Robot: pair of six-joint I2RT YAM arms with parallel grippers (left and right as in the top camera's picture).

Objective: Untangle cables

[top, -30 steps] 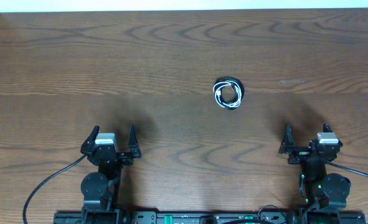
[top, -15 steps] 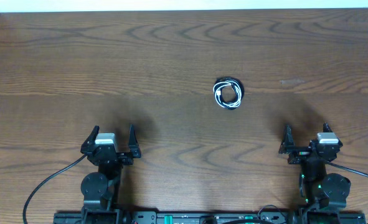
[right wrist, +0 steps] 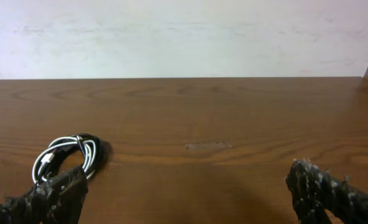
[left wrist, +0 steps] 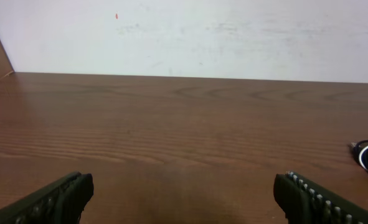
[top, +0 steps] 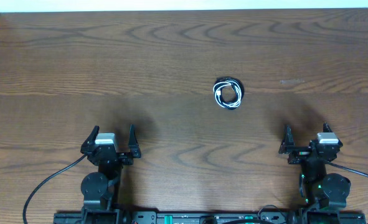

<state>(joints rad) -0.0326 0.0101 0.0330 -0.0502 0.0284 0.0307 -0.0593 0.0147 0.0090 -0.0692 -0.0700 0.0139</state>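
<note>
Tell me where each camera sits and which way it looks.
Overhead: above the table, looking straight down; left arm and right arm at the near edge, jaws open.
Left wrist: on the left arm, facing across the table to the wall; its jaws' tips show.
Right wrist: likewise on the right arm; its jaws' tips show.
Shared: all see the coiled cables.

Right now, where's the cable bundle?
Overhead view: the cables lie coiled together on the table, right of centre, ahead and to the left of the right gripper, farther from the left gripper; neither touches them.
</note>
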